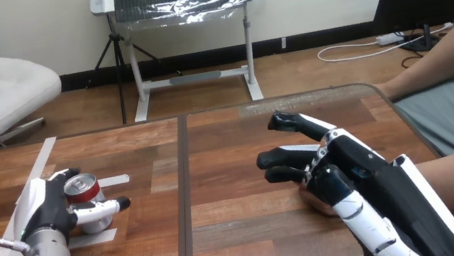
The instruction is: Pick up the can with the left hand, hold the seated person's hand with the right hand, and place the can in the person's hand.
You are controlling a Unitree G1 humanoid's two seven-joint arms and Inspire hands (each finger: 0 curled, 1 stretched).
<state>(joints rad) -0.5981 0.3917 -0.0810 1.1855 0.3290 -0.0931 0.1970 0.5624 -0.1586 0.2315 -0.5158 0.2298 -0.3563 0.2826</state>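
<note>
At the counter's left side, the left robot hand [51, 205] is open around the can [83, 188], fingers behind it and thumb across its front; the can stands upright, low to the wood among strips of white tape [32, 181], and whether it has cleared the surface cannot be told. Right of centre, the right robot hand [356, 180] lies over the person's hand [317, 203] with its fingers stretched out and apart, not seen curled round anything; only a sliver of the person's hand shows beneath it, so how firmly the two touch cannot be told. The counter [237, 167] between the two robot hands is bare wood, and the can sits well apart from the person's hand.

Judged from this, the pick-up is the step in hand; done well, it calls for closing the hand on the can, then a straight lift with the can kept upright and the grip unchanged, then a level carry across the counter; the right robot hand would need to settle under or around the person's hand so that the palm faces up and is uncovered before the can arrives.

Count: one can; two robot hands; one person's hand.
</note>
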